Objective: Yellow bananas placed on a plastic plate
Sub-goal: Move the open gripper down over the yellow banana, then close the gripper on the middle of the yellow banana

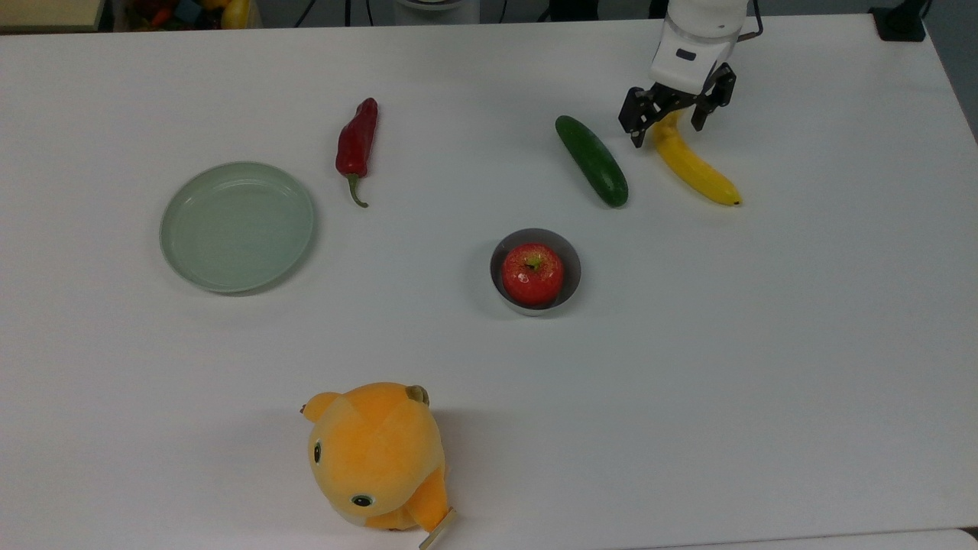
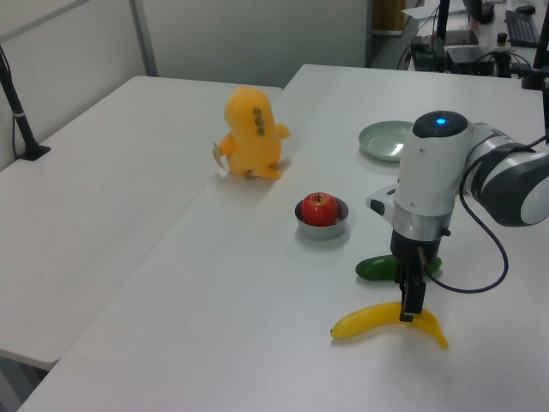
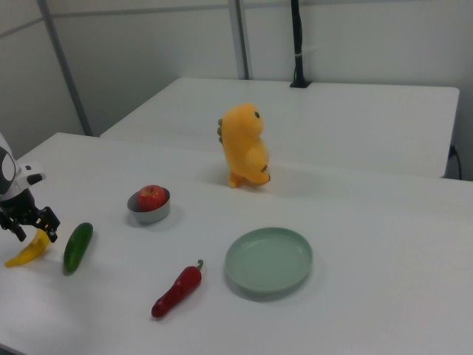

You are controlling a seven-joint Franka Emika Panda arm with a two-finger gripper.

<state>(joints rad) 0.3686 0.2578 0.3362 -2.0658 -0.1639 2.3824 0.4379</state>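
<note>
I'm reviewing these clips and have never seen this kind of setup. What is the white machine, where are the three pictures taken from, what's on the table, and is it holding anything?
The white machine is a robot arm; the black piece at its end is the gripper, two jaws that pinch things. The top view looks down on the table; the left and right views look across it from opposite sides.

On the table lie a banana, a cucumber, a red chili, an apple in a small grey bowl, an empty green plate and an orange plush toy.

Nothing is lifted. The jaws stand open astride the banana's stem end, and the banana lies on the table, far from the plate.
</note>
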